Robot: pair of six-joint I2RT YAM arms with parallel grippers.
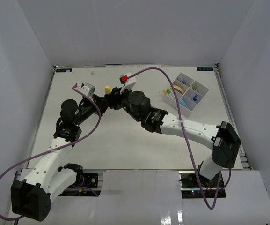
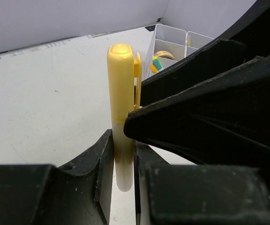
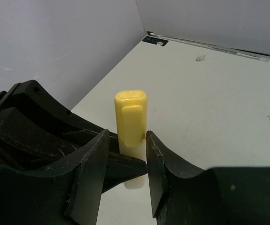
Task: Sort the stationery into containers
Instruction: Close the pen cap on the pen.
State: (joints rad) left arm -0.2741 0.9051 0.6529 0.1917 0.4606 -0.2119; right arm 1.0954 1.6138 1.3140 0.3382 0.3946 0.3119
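Note:
A marker with a yellow cap and white body (image 1: 108, 89) stands upright, held above the table left of centre. My left gripper (image 1: 105, 98) is shut on its white lower body (image 2: 124, 154). My right gripper (image 1: 114, 96) is open, with its jaws on either side of the yellow cap (image 3: 131, 115); there is a gap on the left side. The white four-compartment tray (image 1: 196, 108) sits at the back right. It holds a tan ring (image 1: 178, 87), blue items (image 1: 194, 98) and capped pens (image 1: 170, 91). The tray also shows in the left wrist view (image 2: 172, 35).
White walls enclose the table on the left, back and right. Purple cables (image 1: 97, 117) loop from both wrists over the table. The right arm (image 1: 191, 129) stretches diagonally across the middle of the table.

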